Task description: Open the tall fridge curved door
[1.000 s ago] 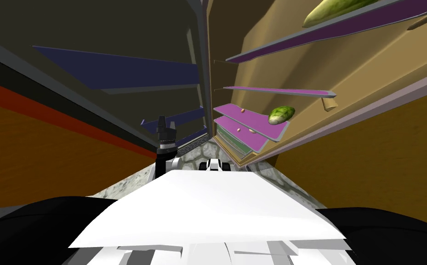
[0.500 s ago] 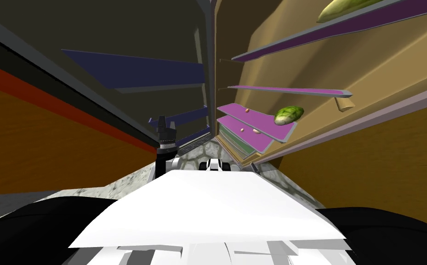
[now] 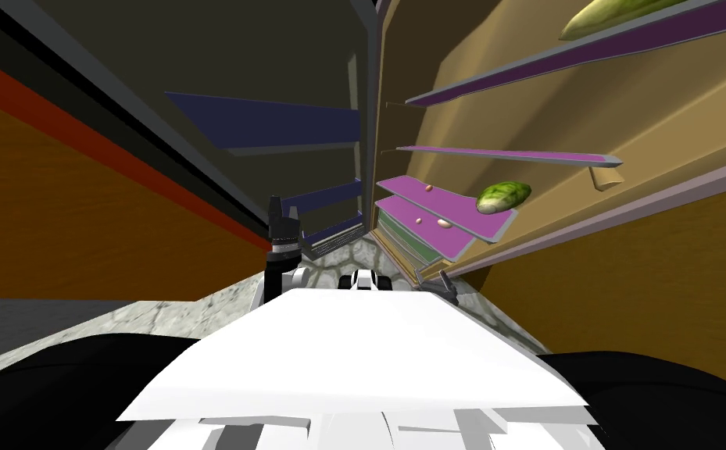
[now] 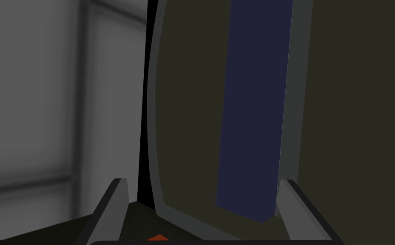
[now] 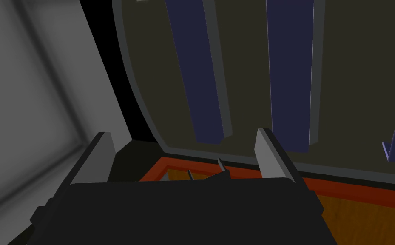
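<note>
Left wrist view puts the fridge door (image 4: pixel 183 106) dead ahead of the left tool (image 4: pixel 201 182) — fingers spread wide, gripping nothing — its tall rimmed edge running lengthwise between them, nearer this arm than the likewise spread, empty right tool (image 5: pixel 181 132).

Door inner face (image 3: pixel 275 55): dark olive-grey with a grey rim. Door shelves (image 3: pixel 275 121): navy blue. Fridge interior wall (image 3: pixel 525 101): tan. Interior shelves (image 3: pixel 447 211): magenta with grey edges. Vegetable (image 3: pixel 503 196): mottled green. Upper vegetable (image 3: pixel 619 12): yellow-green. Outer panel (image 3: pixel 64 234): orange wood grain, bordered by a red band. Floor (image 3: pixel 197 308): mottled grey stone pattern.
</note>
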Motion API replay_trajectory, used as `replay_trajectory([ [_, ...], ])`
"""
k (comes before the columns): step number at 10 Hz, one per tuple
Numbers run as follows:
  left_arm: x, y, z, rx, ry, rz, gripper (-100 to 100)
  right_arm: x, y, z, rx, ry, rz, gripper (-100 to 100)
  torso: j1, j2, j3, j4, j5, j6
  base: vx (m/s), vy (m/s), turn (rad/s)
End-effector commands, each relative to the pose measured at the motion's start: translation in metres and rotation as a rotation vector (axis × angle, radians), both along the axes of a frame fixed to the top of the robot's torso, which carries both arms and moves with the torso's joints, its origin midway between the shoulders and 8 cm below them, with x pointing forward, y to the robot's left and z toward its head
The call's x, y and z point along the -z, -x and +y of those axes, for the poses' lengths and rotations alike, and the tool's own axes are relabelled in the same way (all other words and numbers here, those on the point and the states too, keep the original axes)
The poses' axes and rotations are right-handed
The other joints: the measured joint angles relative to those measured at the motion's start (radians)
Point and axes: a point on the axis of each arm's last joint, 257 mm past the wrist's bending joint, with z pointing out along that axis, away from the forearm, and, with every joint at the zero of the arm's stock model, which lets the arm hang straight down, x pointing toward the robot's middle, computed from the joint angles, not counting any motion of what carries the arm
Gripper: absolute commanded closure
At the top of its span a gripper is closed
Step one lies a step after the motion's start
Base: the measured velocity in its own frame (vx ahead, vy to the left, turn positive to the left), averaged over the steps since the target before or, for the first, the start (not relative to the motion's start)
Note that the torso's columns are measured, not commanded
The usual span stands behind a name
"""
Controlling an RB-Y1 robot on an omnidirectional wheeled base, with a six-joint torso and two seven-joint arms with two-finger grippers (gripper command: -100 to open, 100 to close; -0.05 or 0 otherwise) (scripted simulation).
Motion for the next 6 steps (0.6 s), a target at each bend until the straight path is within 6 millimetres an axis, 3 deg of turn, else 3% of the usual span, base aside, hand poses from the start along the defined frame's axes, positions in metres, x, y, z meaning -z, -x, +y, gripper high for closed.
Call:
replay_trajectory([
  [1,0.0000,0.0000,0.0000,0.000,0.000,0.000,0,-0.0004,-0.0008,-0.0011,0.002,-0.002,0.002,0,-0.002,-0.001,0.000,0.000,-0.001,0.000,-0.004,0.006,-0.004],
  [6,0.0000,0.0000,0.0000,0.000,0.000,0.000,0,-0.0004,-0.0007,-0.0010,0.002,-0.002,0.002,0,0.000,0.000,0.000,0.000,0.000,0.000,0.000,0.000,0.000],
])
